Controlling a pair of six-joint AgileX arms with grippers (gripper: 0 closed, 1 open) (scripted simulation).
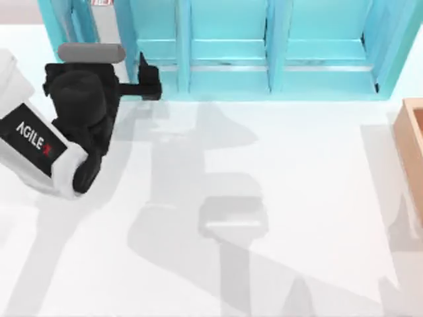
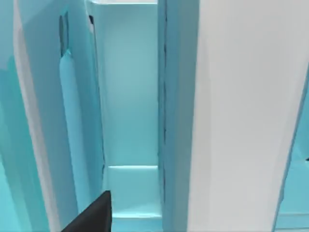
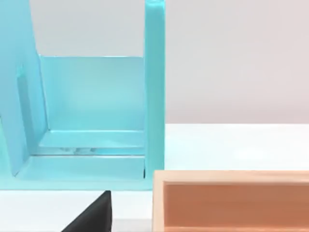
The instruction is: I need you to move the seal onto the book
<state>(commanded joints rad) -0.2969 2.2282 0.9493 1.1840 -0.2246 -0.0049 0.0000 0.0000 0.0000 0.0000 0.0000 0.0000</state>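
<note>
The seal and the book are out of view. My left gripper [image 1: 144, 82] is at the table's far left, right against the front of the light-blue shelf [image 1: 264, 46] near its leftmost bay. A dark part of that gripper [image 2: 91, 217] shows in the left wrist view, close to the shelf's upright dividers [image 2: 176, 116]. In the right wrist view, my right gripper [image 3: 91, 215] is a dark tip facing the shelf's end bay [image 3: 96, 101], with a wooden box [image 3: 231, 200] beside it.
The compartmented shelf runs along the far edge of the table [image 1: 297, 165]. A pale slab [image 1: 109, 23] stands in its leftmost bay behind my left arm; what it is I cannot tell. The wooden box [image 1: 413, 145] sits at the right edge.
</note>
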